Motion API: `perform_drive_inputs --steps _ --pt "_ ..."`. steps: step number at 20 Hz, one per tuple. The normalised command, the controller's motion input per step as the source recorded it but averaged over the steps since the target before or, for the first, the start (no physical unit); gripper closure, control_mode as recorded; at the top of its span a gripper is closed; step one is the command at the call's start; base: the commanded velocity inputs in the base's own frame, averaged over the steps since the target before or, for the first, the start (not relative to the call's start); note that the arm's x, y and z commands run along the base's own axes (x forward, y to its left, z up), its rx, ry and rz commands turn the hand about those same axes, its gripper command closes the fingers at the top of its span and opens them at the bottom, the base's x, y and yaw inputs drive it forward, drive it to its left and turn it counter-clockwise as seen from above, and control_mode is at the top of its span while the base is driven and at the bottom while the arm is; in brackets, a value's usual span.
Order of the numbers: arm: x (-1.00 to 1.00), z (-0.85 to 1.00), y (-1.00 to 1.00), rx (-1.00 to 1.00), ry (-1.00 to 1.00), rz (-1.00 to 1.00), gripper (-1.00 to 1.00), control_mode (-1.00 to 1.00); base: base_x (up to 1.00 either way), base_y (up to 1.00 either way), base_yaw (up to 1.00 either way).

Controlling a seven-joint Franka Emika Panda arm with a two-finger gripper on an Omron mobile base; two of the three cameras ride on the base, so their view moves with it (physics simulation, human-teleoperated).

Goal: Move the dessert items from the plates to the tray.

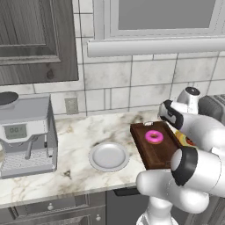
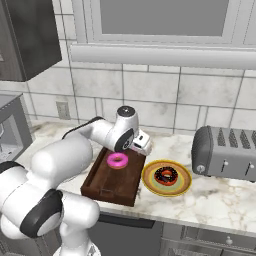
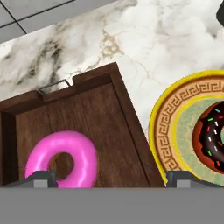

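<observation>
Now the pincer (image 3: 107,177), fingers spread, hangs over the tray (image 3: 131,127) beside the pink doughnut (image 3: 62,158).

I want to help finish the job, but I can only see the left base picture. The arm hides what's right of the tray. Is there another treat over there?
Observer: Yes. A dark brown doughnut with coloured sprinkles lies on a yellow-rimmed plate just right of the tray.
Operator: What else is on that side?
Observer: A grey toaster stands further right on the counter.
Operator: Is the hand grabbing anything?
Observer: No. In the hand view the fingertips stand wide apart with nothing between them, above the pink doughnut in the tray.
</observation>
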Motion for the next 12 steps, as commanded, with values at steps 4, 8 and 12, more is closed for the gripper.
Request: perform_drive_inputs --steps 4,8,12 --pt "-0.53 0.32 -0.80 -0.03 0.04 -0.04 -1.00 -1.00 0.00 0.00 0.00" --pt "-0.62 -0.11 -0.73 0.00 0.00 -0.08 -1.00 -1.00 0.00 0.00 0.00" --pt "-0.26 -0.01 -0.66 0.00 0.00 -0.07 -1.00 -1.00 0.00 0.00 0.00"
